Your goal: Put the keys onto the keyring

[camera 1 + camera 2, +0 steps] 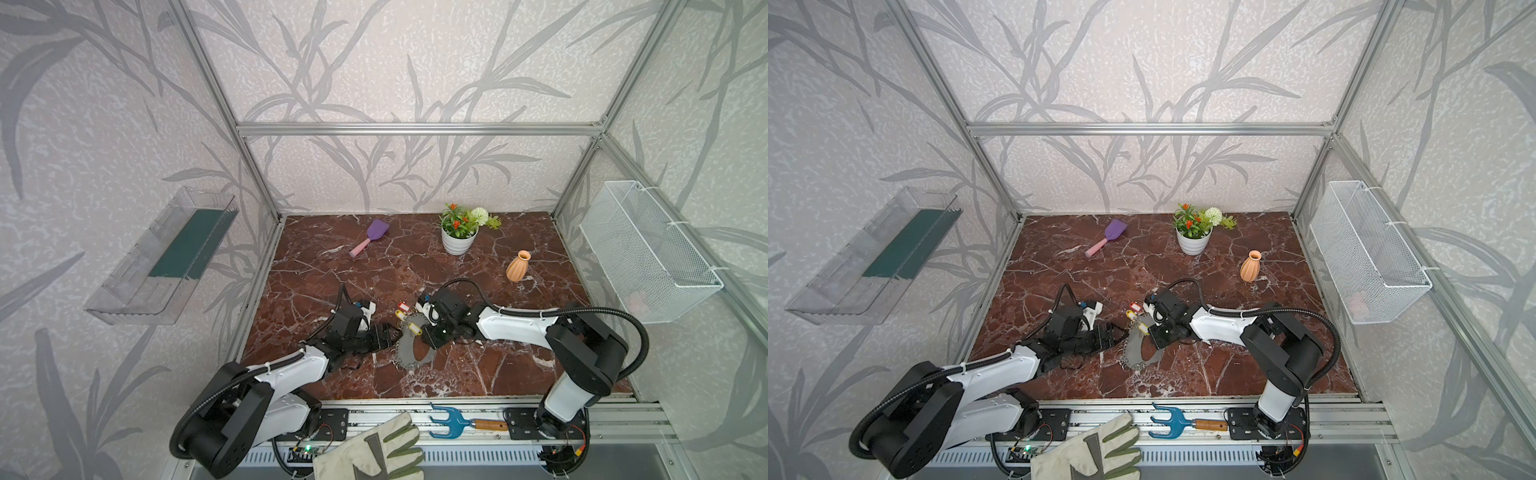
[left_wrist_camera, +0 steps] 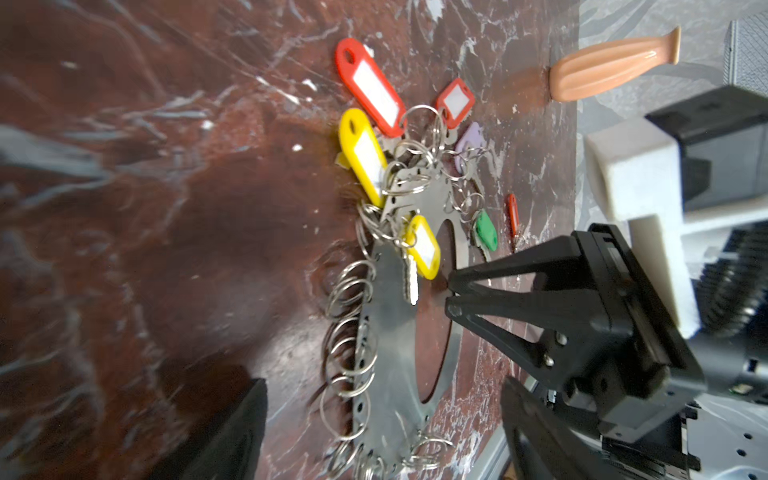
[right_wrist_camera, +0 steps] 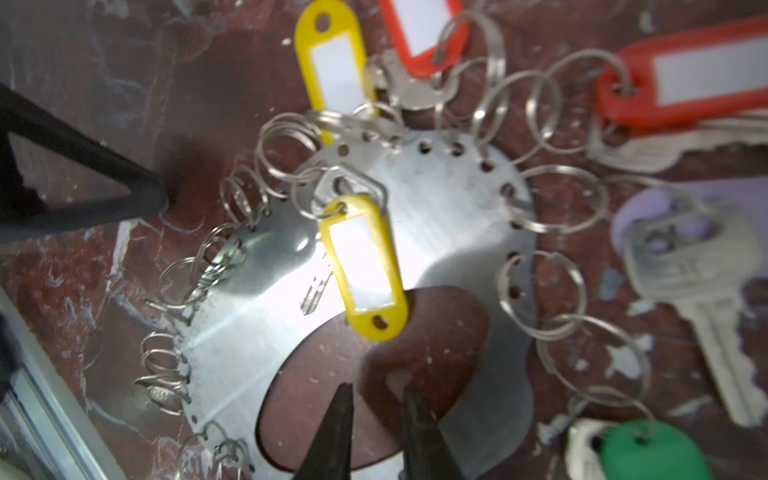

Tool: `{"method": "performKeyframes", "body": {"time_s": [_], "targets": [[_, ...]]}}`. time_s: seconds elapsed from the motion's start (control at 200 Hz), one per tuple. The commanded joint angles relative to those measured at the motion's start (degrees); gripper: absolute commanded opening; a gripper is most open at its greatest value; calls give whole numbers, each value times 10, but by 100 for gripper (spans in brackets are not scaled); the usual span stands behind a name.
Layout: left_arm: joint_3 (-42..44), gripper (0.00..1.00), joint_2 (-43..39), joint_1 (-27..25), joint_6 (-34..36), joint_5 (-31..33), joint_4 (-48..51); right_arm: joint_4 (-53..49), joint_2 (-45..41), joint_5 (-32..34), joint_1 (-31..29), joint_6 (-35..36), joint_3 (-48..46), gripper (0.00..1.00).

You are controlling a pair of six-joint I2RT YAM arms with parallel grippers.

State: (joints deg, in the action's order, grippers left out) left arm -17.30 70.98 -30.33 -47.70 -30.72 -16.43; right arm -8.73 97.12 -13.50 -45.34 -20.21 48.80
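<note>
The keyring (image 3: 449,224) is brushed metal; the keys (image 3: 365,270) have glossy plastic tags.

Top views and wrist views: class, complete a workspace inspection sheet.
Surface: red-brown marble tabletop, white veins.
Job's things: flat grey C-shaped metal keyring lying flat; yellow plastic key tag on it; red tag, lilac tag, green tag at its edge.
Clutter: purple plastic scoop, white potted plant, peach ribbed vase, blue hand rake, work glove.
Grippers: left hand open; right hand slightly open, empty.
Cables: black ribbed hose along each arm.
Surroundings: clear wall shelf, white wire basket.
</note>
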Motion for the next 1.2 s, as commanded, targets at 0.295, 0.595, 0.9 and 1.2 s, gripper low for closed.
{"method": "performKeyframes", "body": {"time_s": [0.295, 0.595, 0.9, 1.2], "targets": [[-83, 88, 182, -99, -50, -99, -225, 20, 57, 50, 112, -24, 5, 28], [-90, 86, 190, -109, -50, -78, -277, 55, 56, 5, 139, 3, 61, 29], [-150, 96, 2, -109, 188, 231, 187, 41, -79, -43, 139, 10, -7, 43], [-261, 50, 139, -128, 306, 274, 238, 58, -214, -87, 150, -40, -109, 80]]}}
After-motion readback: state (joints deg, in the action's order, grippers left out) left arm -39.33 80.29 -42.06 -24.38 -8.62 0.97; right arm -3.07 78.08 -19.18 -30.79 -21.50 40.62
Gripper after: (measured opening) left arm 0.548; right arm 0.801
